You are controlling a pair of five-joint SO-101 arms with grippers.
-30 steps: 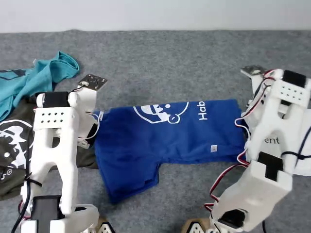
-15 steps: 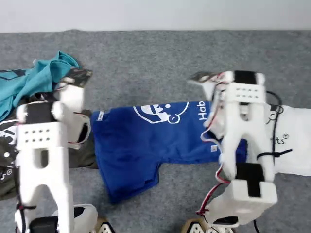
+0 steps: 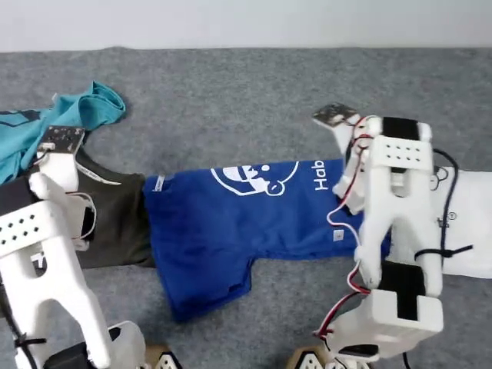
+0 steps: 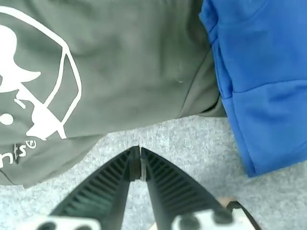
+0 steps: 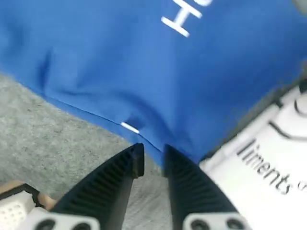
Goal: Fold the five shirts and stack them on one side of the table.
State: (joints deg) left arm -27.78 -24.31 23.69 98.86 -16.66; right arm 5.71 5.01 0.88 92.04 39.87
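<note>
Left end effector [image 4: 139, 153] (closed) swung outward, over dark shirt [image 4: 120, 62]

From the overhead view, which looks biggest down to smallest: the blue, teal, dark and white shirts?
1. Blue shirt: clearly largest.
Then dark shirt, teal shirt and white shirt: similar visible patches, each partly hidden or cut off at the edge, so unranked.

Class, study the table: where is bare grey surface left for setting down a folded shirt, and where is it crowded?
The widest bare table runs along the far edge, beyond the blue shirt, right of the teal shirt. Crowded: the left end, where the dark shirt also lies, and the right end under the white shirt.
</note>
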